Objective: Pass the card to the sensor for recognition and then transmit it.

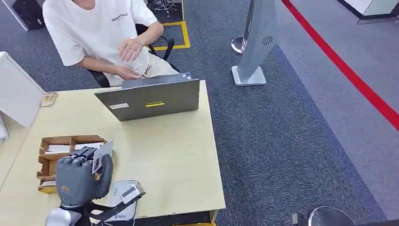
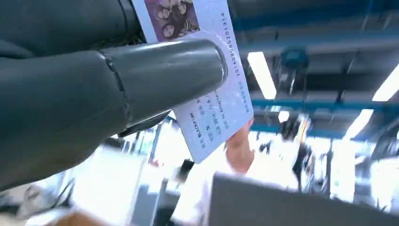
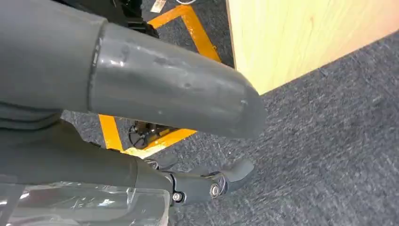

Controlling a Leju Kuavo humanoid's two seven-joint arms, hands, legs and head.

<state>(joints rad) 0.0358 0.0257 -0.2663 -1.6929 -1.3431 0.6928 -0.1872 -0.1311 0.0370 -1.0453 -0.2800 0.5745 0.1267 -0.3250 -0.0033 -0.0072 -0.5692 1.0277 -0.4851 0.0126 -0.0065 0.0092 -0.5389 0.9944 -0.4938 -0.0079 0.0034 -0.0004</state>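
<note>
Grey and bulky, the left hand (image 1: 84,175) rose at about 7 o'clock of the head view, near the front edge of the pale wooden worktop (image 1: 174,160). It held the card (image 1: 102,155), which stood up tilted out of the top of the hand toward 1 o'clock. The left wrist view gave the grip plainly: the thick thumb (image 2: 164,75) lay across the card's (image 2: 214,101) printed face, pressing it against the darker fingers (image 2: 66,21) behind, while the free end with small lines of text and a number along one edge stuck out past the thumb tip; a photo patch sat on the card at the thumb's other side. None of that print could be read from the head view.

Just beside the hand, toward 5 o'clock, a white sensor (image 1: 123,207) lay on the worktop at its front edge. Behind the hand sat a cardboard tray (image 1: 56,150) with compartments. Farther off, at 12 o'clock, an open grey laptop (image 1: 149,98) faced a seated person (image 1: 101,33) in a white shirt.

The right hand (image 3: 141,113) hung beside the worktop's edge over grey carpet (image 3: 329,155) and yellow floor tape (image 3: 110,134), its thumb and fingers apart and holding nothing.
</note>
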